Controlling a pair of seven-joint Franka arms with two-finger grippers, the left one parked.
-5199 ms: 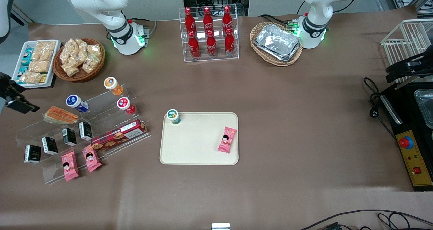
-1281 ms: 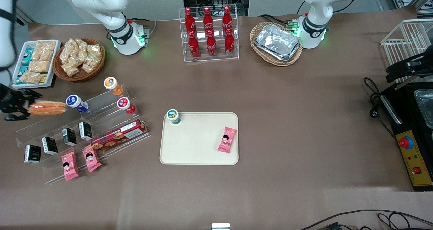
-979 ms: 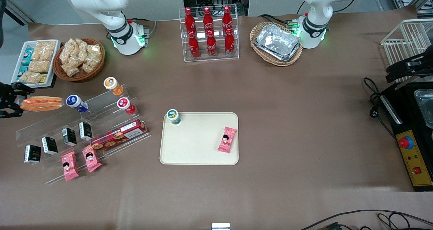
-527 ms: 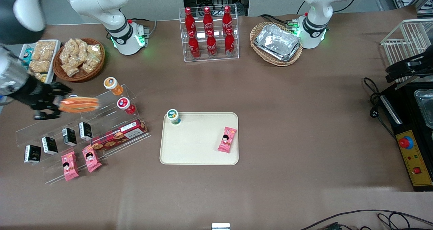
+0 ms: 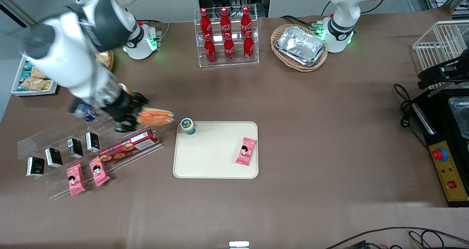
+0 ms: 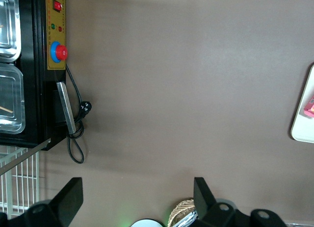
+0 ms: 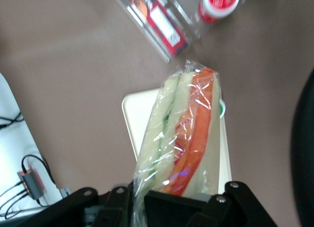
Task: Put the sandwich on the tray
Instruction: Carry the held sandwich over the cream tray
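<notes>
Carried nearer the tray (image 5: 216, 168), sandwich (image 5: 155, 117) sticks out from gripper (image 5: 126, 113) fingers (image 5: 136, 99).

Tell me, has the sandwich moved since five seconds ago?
Yes. The gripper has lifted the sandwich off the clear tiered stand and carried it toward the tray; it now hangs beside the green-lidded cup.
</notes>
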